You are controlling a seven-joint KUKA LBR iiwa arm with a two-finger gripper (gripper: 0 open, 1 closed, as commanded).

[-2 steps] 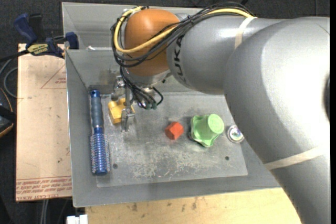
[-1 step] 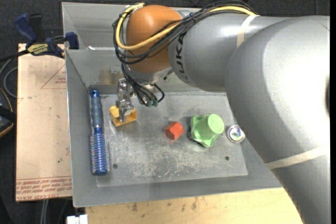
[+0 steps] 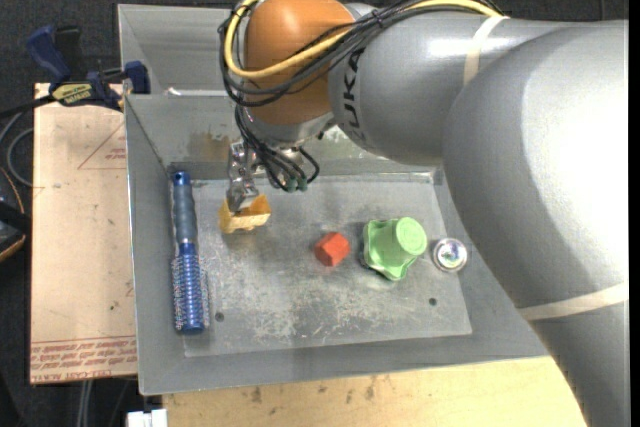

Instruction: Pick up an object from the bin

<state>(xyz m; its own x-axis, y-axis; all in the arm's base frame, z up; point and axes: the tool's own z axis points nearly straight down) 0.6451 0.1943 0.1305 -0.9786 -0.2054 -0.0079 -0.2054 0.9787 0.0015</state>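
My gripper (image 3: 240, 200) hangs under the orange wrist cover at the back left of the bin, its metal fingers reaching down onto a small tan, bread-like piece (image 3: 247, 215) on the bin floor. One fingertip touches or overlaps the piece's top left edge. A blue hairbrush (image 3: 186, 260) with a bristled head lies lengthwise along the left wall, just left of the gripper.
To the right on the bin floor lie a small red block (image 3: 332, 249), a green lumpy toy (image 3: 393, 246) and a small round silver and blue cap (image 3: 449, 255). The big grey arm covers the bin's right and back.
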